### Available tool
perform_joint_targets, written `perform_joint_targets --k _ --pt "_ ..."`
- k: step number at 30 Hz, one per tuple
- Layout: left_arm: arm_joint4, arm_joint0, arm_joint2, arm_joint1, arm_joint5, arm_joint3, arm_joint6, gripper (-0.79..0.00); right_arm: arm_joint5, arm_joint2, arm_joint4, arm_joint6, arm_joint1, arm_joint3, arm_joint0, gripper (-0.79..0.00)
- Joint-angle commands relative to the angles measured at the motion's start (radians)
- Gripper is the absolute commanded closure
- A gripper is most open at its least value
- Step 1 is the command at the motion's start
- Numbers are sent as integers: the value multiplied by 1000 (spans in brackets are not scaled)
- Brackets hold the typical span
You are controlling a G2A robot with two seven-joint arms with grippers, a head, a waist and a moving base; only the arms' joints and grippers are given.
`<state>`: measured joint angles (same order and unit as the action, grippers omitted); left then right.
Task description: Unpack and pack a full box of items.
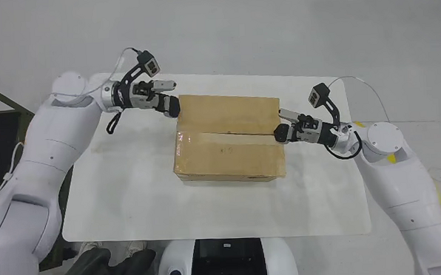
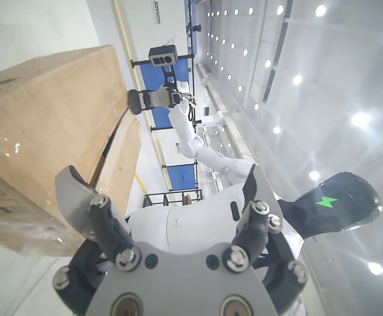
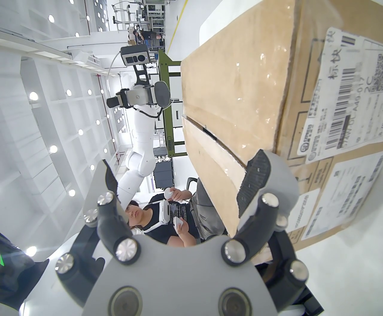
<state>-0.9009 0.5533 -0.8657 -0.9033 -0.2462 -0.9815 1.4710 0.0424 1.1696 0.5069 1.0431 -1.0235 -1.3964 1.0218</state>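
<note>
Left gripper (image 2: 160,179) and right gripper (image 3: 182,167) spread at cardboard box (image 1: 229,155) ends | flaps (image 1: 227,113) closed | risk: you push unevenly, box skews.

1. The top view looks straight down from above the arms, far enough off to take in the table (image 1: 120,205), the whole box (image 1: 228,141) and both arms.
2. The left wrist view sits just behind the left gripper (image 2: 161,170), close against one end of the box, facing along its top seam (image 2: 115,134) to the right gripper (image 2: 133,101) at the far end.
3. The right wrist view mirrors it from the opposite end, equally close.
4. All three share the box top.
</note>
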Motion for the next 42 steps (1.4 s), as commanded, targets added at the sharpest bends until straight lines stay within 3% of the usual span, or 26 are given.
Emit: perform_joint_targets --k 1,7,12,18,26,30,42 --pt "8 56 -56 25 9 -65 -32 -785 0 0 0 0 0 0 0 -785" --pt "6 269 -246 95 23 -265 -159 -785 0 0 0 0 0 0 0 -785" --pt "-6 459 -397 133 28 -403 -271 -785 0 0 0 0 0 0 0 -785" --pt "-39 651 -529 152 35 -518 -423 -785 0 0 0 0 0 0 0 -785" --pt "-8 848 -640 152 -20 -644 -616 -785 0 0 0 0 0 0 0 -785" --pt "9 905 -676 150 -16 -693 -661 -785 0 0 0 0 0 0 0 -785" --pt "9 905 -676 150 -16 -693 -661 -785 0 0 0 0 0 0 0 -785"
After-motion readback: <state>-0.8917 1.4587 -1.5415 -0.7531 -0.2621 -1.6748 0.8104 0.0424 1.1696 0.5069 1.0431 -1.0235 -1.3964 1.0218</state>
